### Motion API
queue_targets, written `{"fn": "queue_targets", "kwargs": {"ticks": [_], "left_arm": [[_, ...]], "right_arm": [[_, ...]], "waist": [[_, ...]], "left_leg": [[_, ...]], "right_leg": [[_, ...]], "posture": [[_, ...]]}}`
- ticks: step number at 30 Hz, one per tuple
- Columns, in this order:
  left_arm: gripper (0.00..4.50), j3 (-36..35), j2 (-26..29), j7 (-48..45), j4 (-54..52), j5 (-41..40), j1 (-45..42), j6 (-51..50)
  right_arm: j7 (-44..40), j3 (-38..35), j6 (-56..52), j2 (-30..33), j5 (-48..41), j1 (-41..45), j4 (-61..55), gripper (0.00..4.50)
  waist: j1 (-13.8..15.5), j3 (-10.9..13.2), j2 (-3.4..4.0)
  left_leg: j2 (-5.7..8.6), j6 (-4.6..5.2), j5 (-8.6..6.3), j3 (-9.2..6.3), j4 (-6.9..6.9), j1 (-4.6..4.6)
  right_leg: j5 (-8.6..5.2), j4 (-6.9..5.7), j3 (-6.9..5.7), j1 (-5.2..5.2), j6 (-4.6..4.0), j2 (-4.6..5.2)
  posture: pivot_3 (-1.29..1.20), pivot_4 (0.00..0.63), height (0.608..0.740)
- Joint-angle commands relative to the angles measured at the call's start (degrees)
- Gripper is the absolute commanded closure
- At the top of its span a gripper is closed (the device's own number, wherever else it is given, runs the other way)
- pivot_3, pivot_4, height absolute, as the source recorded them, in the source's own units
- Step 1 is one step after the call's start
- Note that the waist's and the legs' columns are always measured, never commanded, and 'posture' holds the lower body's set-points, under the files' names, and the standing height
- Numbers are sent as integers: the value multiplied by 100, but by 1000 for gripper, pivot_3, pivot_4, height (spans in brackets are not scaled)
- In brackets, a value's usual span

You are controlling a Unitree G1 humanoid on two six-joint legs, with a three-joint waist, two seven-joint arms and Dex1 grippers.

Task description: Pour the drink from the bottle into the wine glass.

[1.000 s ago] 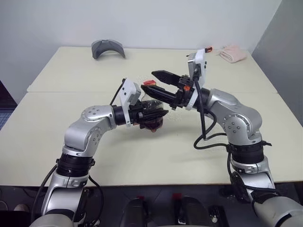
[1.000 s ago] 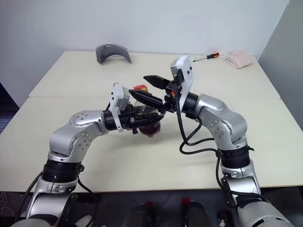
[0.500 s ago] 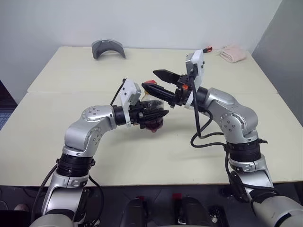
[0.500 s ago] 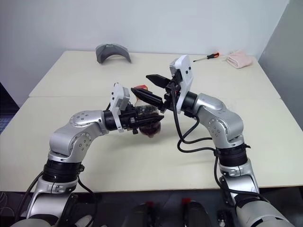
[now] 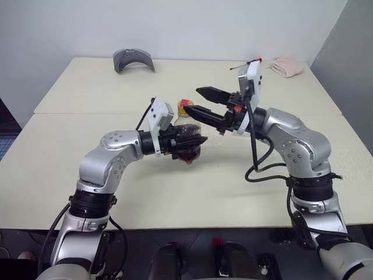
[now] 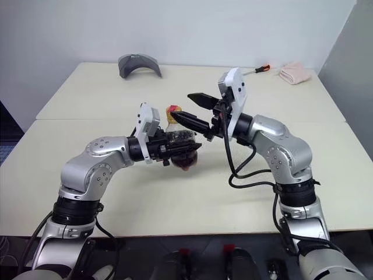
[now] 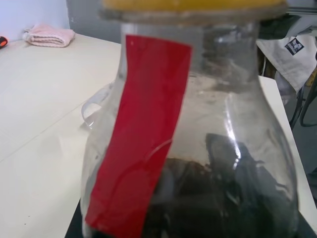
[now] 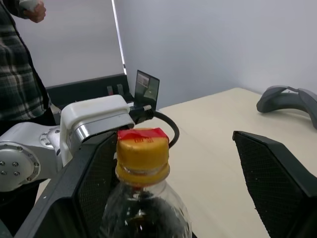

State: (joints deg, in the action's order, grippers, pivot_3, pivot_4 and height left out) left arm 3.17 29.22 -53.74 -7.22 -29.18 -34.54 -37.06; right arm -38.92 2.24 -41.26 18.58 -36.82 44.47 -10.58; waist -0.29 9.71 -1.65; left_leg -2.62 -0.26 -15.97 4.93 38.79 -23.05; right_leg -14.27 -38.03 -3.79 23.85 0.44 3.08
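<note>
My left gripper [image 5: 197, 141] is shut on the bottle [image 5: 187, 125] and holds it upright above the middle of the table [image 5: 175, 192]. The bottle is clear, with a yellow cap [image 8: 142, 148], a red label strip [image 7: 143, 124] and dark drink [image 7: 218, 198] in its lower body. My right gripper [image 5: 192, 100] is open and level, pointing left. Its fingers [image 8: 267, 173] stand on either side of the cap without touching it. Past the bottle, a clear curved piece of glass [image 7: 93, 106] stands on the table. It may be the wine glass; the bottle hides most of it.
A grey curved object [image 5: 133, 59] lies at the table's far left. A pink cloth [image 5: 286, 66] and a red-handled screwdriver [image 5: 252, 62] lie at the far right. A person in a plaid shirt [image 8: 20, 74] stands off to the side.
My right gripper has drawn back a little to the right, still open, so the yellow cap now shows clearly. The left gripper and bottle have stayed put.
</note>
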Motion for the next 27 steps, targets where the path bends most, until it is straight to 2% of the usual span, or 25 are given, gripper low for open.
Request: {"fn": "queue_targets", "kwargs": {"ticks": [1,16,27], "left_arm": [[2650,-130,67,-111,-171,-114,-190,112],[2650,-98,73,-174,-94,-74,-208,152],[2650,-60,-42,-127,-241,-109,-167,85]], "right_arm": [[-12,-235,-79,168,-119,-44,-209,524],[79,-187,-384,-16,-602,-65,-571,524],[299,50,59,-488,-142,166,-297,524]], "waist": [[1,0,0],[1,0,0],[-1,0,0]], "left_leg": [[1,0,0,0,0,0],[0,0,0,0,0,0],[1,-1,1,0,0,0]], "right_leg": [[0,0,0,0,0,0],[0,-1,0,0,0,0],[0,-1,0,0,0,0]], "posture": [[0,150,740],[0,150,740],[0,150,740]]}}
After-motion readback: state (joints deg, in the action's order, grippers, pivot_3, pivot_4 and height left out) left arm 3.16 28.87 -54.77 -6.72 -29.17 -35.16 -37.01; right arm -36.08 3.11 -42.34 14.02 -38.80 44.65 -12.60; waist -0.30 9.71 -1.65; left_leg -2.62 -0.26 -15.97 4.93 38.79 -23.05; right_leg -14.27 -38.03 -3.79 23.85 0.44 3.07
